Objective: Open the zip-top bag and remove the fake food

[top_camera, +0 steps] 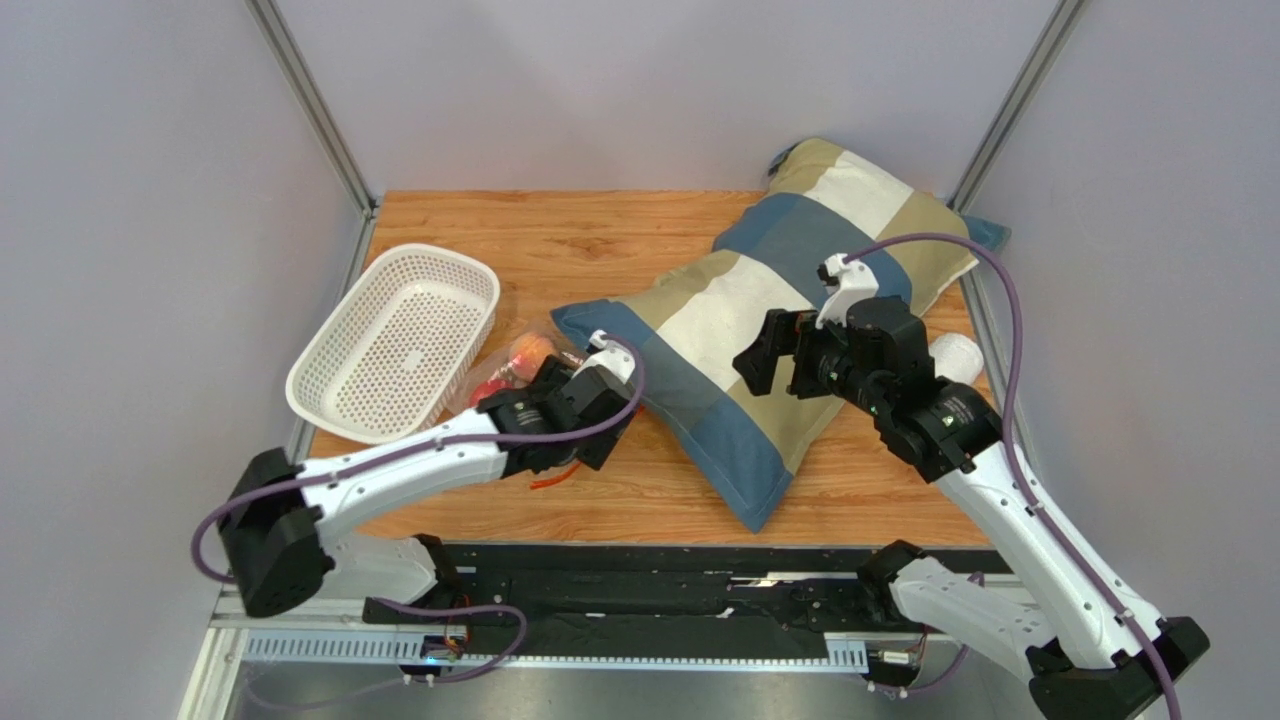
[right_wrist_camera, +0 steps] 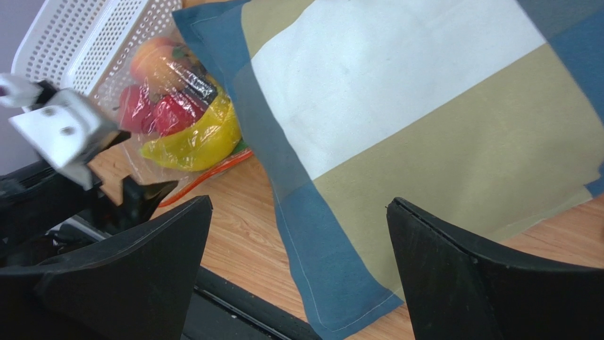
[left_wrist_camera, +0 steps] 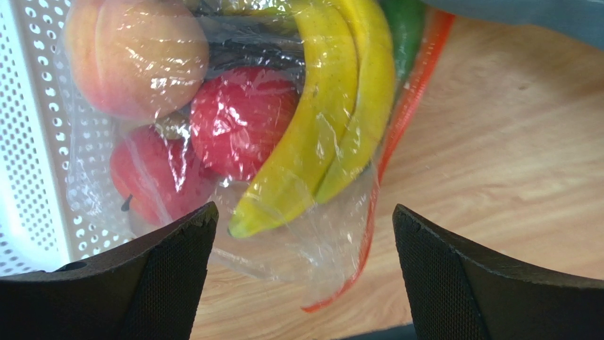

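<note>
The zip-top bag lies on the wooden table between the white basket and the pillow, its orange-red zipper strip toward the near side. Inside it I see a peach, two red apples, a yellow banana and a dark green vegetable. My left gripper is open and empty, just above the bag's near corner; it also shows in the top view. My right gripper is open and empty over the pillow, away from the bag.
A white mesh basket stands at the left, touching the bag. A large checked pillow lies diagonally across the middle and right. A white object sits at the pillow's right edge. Grey walls surround the table.
</note>
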You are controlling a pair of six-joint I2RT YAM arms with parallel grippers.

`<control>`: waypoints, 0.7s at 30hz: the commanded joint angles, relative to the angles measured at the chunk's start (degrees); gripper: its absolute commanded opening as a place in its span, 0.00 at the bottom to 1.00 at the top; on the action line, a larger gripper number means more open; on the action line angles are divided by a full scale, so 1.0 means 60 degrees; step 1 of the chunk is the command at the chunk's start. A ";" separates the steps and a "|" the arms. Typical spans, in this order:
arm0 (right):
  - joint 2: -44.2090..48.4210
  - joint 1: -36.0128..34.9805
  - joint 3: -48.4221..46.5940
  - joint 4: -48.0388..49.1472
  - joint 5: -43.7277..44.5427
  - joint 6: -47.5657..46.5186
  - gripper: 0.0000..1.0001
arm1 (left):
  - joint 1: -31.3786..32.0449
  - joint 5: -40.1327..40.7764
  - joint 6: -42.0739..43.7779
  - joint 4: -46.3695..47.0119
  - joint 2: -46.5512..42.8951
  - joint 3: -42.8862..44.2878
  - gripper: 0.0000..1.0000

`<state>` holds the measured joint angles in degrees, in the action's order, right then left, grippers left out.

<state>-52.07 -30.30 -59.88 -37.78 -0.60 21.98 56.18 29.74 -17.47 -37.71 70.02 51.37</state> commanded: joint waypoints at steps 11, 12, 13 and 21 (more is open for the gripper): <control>0.1003 -0.0880 0.1804 0.1327 -0.0396 0.0569 1.00 | -0.1570 -0.1542 0.0557 0.1730 0.1953 0.0725 0.91; 0.0989 -0.1099 0.1980 0.1548 -0.0412 0.0730 1.00 | -0.1745 -0.1601 0.0380 0.1730 0.1939 0.0638 0.87; 0.0800 -0.1609 0.2257 0.2058 -0.0326 0.1210 1.00 | -0.1863 -0.1732 0.0161 0.1716 0.1881 0.0390 0.81; -0.1762 -0.4776 0.2700 0.4346 0.2795 0.4656 0.98 | -0.2186 -0.3329 -0.2418 0.2594 -0.0662 -0.1764 0.67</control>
<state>-56.05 -53.06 -43.05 -22.13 6.15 38.59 43.40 17.04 -22.15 -22.57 74.54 46.68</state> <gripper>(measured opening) 0.981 0.684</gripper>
